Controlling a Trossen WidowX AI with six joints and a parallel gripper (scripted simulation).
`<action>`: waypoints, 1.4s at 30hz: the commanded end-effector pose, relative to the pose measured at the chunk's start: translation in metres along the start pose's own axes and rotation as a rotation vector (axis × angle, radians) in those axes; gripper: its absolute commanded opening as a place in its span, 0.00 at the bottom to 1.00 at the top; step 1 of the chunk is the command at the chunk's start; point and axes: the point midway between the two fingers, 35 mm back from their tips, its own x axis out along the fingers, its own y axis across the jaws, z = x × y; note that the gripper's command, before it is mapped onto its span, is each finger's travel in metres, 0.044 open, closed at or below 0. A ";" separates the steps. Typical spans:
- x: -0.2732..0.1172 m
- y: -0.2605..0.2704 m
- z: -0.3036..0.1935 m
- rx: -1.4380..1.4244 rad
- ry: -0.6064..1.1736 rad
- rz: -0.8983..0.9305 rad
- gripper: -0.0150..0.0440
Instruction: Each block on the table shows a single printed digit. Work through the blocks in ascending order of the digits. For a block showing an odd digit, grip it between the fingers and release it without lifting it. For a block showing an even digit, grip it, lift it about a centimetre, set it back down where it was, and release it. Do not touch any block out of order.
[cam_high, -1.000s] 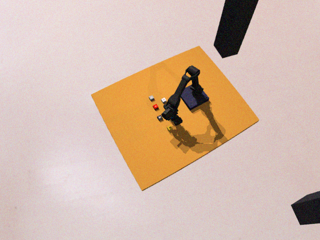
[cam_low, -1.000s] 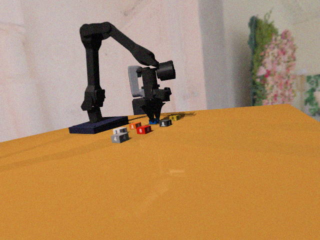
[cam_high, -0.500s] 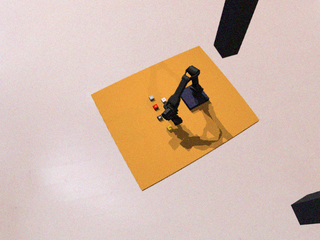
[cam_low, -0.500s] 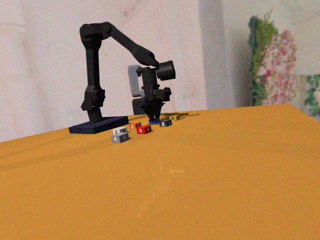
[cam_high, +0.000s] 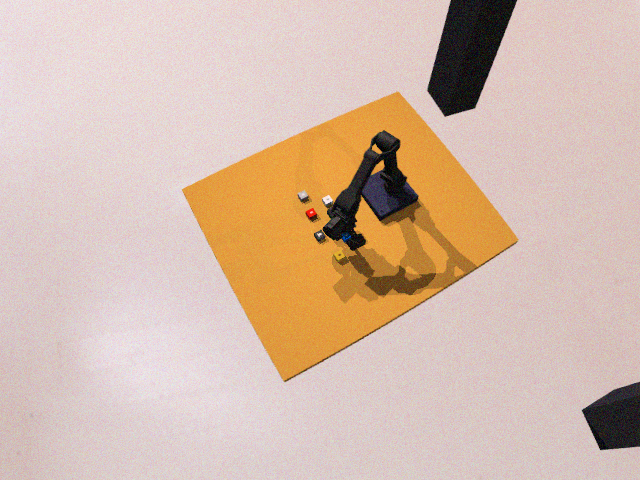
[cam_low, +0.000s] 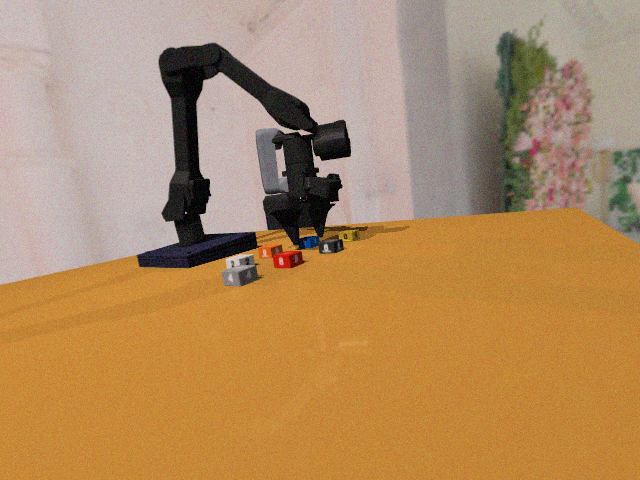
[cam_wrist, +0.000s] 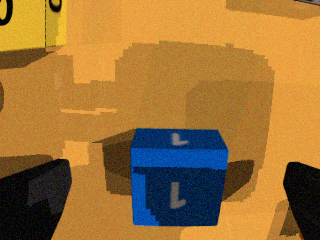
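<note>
The blue block (cam_high: 346, 237) (cam_low: 310, 242) (cam_wrist: 180, 187), digit 1, sits on the table. My gripper (cam_low: 308, 240) (cam_wrist: 180, 175) is open and low over it, a fingertip on either side with gaps between. The yellow block (cam_high: 339, 255) (cam_low: 348, 235) (cam_wrist: 27, 22) shows 0. The white block (cam_high: 327, 200) (cam_low: 240, 260) shows 2, the grey block (cam_high: 302, 196) (cam_low: 239, 275) 4, and the red block (cam_high: 311, 212) (cam_low: 287, 259) 8. The digits on the dark block (cam_high: 319, 235) (cam_low: 330, 246) and the orange block (cam_low: 270, 251) are too small to read surely.
The blocks stand close together on the orange table top (cam_high: 258, 248) (cam_low: 413, 335). The yellow and dark blocks are the blue block's near neighbours. The arm's dark blue base (cam_high: 386, 198) (cam_low: 191, 253) stands beside the group, and the arm hides the orange block in the top view.
</note>
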 end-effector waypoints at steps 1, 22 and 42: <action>-0.029 0.000 0.002 -0.002 -0.013 0.001 0.93; -0.113 0.000 0.001 -0.002 -0.013 0.002 0.46; -0.114 -0.165 -0.023 -0.002 -0.012 -0.012 0.46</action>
